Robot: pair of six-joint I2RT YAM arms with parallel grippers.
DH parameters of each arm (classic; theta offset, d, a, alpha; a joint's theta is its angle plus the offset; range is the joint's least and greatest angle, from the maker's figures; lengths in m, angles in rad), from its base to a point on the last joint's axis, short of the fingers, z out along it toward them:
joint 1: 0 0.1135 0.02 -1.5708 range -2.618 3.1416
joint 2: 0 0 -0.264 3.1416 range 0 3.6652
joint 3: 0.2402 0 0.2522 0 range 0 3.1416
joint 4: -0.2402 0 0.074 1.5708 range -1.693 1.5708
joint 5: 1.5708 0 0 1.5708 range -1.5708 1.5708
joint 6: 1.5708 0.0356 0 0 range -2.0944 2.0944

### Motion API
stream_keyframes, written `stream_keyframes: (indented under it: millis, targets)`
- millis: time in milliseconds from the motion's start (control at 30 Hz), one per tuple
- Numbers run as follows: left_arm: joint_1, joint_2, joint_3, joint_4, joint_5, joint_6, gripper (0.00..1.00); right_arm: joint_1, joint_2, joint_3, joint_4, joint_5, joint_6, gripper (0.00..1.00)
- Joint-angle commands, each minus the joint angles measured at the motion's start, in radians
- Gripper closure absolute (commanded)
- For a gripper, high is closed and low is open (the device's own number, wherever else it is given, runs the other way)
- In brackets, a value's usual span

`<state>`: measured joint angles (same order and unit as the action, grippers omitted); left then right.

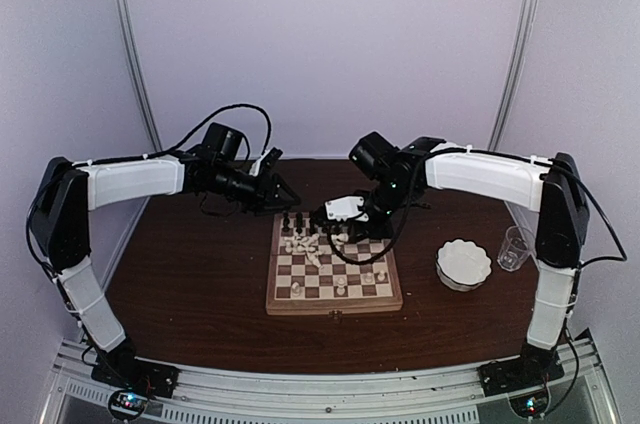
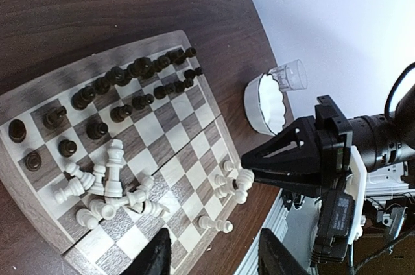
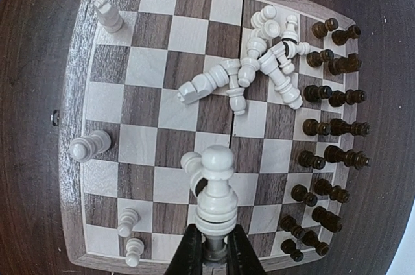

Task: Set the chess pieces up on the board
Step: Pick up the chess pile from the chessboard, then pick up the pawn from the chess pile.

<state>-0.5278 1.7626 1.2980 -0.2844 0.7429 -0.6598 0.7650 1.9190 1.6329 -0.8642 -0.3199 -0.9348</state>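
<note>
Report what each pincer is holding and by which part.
Right pincer is shut on a white chess piece, gripping it by its stem. Left pincer is open and holds nothing.

Base of white piece (image 3: 216, 187) behind right tool (image 3: 213, 239)
</note>
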Motion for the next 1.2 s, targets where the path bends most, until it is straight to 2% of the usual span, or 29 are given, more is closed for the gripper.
stream_keyframes:
  millis: [0,133,267,467,533,600,700,767,833,967,1167]
  targets:
    - [-0.007,0.013,-0.004,0.079,0.077,-0.038,0.55,-0.004,0.018,0.056,0.003,-0.030,0.062,0.98]
    - [-0.016,0.018,-0.020,0.112,0.091,-0.059,0.54,-0.017,0.021,0.077,0.023,-0.069,0.121,0.99]
    - [-0.032,0.006,-0.048,0.183,0.112,-0.054,0.46,-0.040,0.048,0.142,-0.018,-0.140,0.181,0.98]
    - [-0.047,0.001,-0.059,0.194,0.094,-0.038,0.46,-0.078,0.064,0.190,-0.047,-0.259,0.263,0.98]
    - [-0.049,-0.015,-0.107,0.316,0.095,-0.079,0.46,-0.093,0.057,0.196,-0.042,-0.297,0.306,0.98]
    - [-0.056,-0.062,-0.209,0.546,0.075,-0.133,0.46,-0.117,0.048,0.203,-0.035,-0.346,0.357,0.98]
    - [-0.083,-0.165,-0.357,0.818,-0.011,-0.106,0.46,-0.154,0.027,0.210,-0.021,-0.440,0.454,0.98]
    - [-0.117,-0.221,-0.437,0.917,-0.114,-0.041,0.46,-0.172,0.004,0.198,0.004,-0.507,0.521,0.98]
    - [-0.133,-0.238,-0.456,0.952,-0.166,-0.007,0.46,-0.179,-0.017,0.181,0.029,-0.534,0.564,0.98]
    - [-0.149,-0.190,-0.464,1.080,-0.212,-0.081,0.46,-0.179,-0.088,0.096,0.109,-0.570,0.635,0.97]
    - [-0.193,-0.053,-0.497,1.513,-0.318,-0.235,0.47,-0.182,-0.159,0.008,0.217,-0.652,0.775,0.96]
